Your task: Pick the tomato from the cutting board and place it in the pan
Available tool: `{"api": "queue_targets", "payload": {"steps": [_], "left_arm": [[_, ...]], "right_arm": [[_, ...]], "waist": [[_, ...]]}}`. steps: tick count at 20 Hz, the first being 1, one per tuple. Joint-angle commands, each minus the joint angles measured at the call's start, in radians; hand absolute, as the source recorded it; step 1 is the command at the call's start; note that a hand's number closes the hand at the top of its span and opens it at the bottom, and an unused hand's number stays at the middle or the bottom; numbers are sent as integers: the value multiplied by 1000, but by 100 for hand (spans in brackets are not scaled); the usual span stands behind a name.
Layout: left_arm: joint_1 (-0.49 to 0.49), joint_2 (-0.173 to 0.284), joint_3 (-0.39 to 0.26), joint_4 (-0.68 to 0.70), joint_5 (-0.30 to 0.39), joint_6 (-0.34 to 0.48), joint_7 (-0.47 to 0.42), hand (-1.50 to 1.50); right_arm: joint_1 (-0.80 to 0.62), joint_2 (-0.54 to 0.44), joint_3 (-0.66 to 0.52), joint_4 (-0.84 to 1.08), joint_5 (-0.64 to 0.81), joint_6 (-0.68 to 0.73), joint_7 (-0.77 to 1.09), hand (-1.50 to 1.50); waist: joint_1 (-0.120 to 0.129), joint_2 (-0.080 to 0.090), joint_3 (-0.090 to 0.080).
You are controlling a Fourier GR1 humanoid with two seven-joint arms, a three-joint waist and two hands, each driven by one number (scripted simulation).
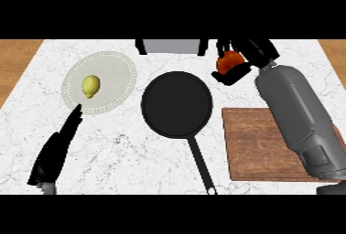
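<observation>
Right hand [245,57] curled round the round red tomato [229,59] at upper right, beyond the round black frying pan [177,104].
Its grey forearm crosses the one brown wooden cutting board [260,144]; the left hand [57,148], fingers straight, rests lower left near one white plate [115,68] bearing one yellow lemon [91,86] on the marble table [121,151].

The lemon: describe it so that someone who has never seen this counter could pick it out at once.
Start at the white marble counter and find the black pan in its middle. Left of the pan lies a pale round plate with a beaded rim. The lemon sits alone on that plate, small and yellow, unlike the red tomato held in the right robot hand at the far right.
</observation>
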Motion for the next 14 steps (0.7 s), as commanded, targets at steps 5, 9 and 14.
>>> {"api": "queue_targets", "payload": {"steps": [5, 9, 14], "left_arm": [[28, -12, 0, 14, -10, 4, -52, 0], [-16, -4, 2, -11, 4, -21, 18, 0], [-89, -13, -29, 8, -15, -31, 36, 0]], "right_arm": [[-130, 211, 5, 191, 4, -26, 92, 150], [-163, 237, 28, 313, -41, -73, 56, 150], [-170, 239, 180, 420, -74, -135, 100, 150]], "waist": [[5, 2, 0], [17, 6, 0], [64, 16, 0]]}}
